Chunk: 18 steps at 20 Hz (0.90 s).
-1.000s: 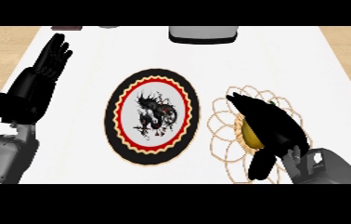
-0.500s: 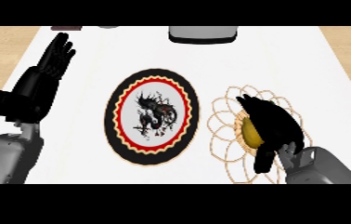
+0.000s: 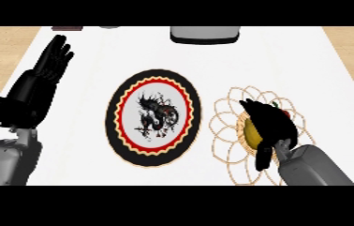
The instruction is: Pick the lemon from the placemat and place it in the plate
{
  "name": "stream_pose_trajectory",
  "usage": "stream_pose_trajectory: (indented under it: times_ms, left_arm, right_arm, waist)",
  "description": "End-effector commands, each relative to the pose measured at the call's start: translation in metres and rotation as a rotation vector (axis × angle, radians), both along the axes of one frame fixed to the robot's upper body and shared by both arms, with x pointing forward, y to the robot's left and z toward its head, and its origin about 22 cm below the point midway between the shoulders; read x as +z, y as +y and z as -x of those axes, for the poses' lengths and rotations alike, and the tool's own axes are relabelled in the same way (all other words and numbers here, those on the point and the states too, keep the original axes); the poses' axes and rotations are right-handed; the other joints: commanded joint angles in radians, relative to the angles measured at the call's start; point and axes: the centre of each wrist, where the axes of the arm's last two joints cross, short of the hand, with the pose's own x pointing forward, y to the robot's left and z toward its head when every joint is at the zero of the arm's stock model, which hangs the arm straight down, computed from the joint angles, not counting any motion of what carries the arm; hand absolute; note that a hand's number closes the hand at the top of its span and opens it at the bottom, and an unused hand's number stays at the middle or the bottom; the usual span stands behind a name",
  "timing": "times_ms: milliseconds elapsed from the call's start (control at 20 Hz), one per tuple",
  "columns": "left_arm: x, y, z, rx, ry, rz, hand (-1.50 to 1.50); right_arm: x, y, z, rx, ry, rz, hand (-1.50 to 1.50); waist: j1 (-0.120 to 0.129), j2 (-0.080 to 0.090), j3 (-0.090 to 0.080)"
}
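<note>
A round plate [image 3: 125, 101] with a black rim, red ring and dark dragon picture lies in the middle of the white counter. To its right lies a pale woven placemat [image 3: 225, 122] of looping rings. The yellow lemon [image 3: 250, 132] sits on the placemat, mostly hidden. My right hand [image 3: 271, 123] covers it from above with fingers curled round it. My left hand [image 3: 50, 66] rests open at the left edge, fingers up, apart from the plate.
A grey rectangular object [image 3: 205, 34] stands at the counter's far edge, behind the plate. Small dark items [image 3: 68, 28] show at the far left corner. Wooden floor shows beyond both side edges of the counter.
My right hand has drawn in over the lemon and curled its fingers closer round it. The left hand has shifted slightly. The plate and placemat have not moved.
</note>
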Motion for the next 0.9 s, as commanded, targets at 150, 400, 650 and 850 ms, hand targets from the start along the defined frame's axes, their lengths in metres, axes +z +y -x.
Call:
stream_pose_trajectory:
  times_ms: [150,400,650,850]
  left_arm:
    - [-0.014,0.014,-0.007,0.006,-0.009,0.002,0.0]
    - [-0.026,0.0,0.007,0.004,0.0,0.0,0.0]
    - [-0.007,0.0,-0.008,0.011,0.002,0.0,0.0]
    - [0.005,0.01,0.003,0.03,-0.001,-0.016,0.0]
  right_arm:
    - [-0.034,-0.031,-0.007,-0.008,0.048,0.001,-1.5]
    - [-0.051,-0.012,-0.002,-0.025,0.063,0.056,-1.5]
    - [-0.049,-0.01,-0.016,0.068,-0.148,-0.021,1.5]
    - [-0.066,-0.012,0.034,-0.211,-0.211,0.03,1.5]
  waist:
    - [-0.002,0.001,0.0]
    - [-0.001,0.0,0.0]
    - [0.001,0.002,0.001]
    - [-0.034,-0.012,0.0]
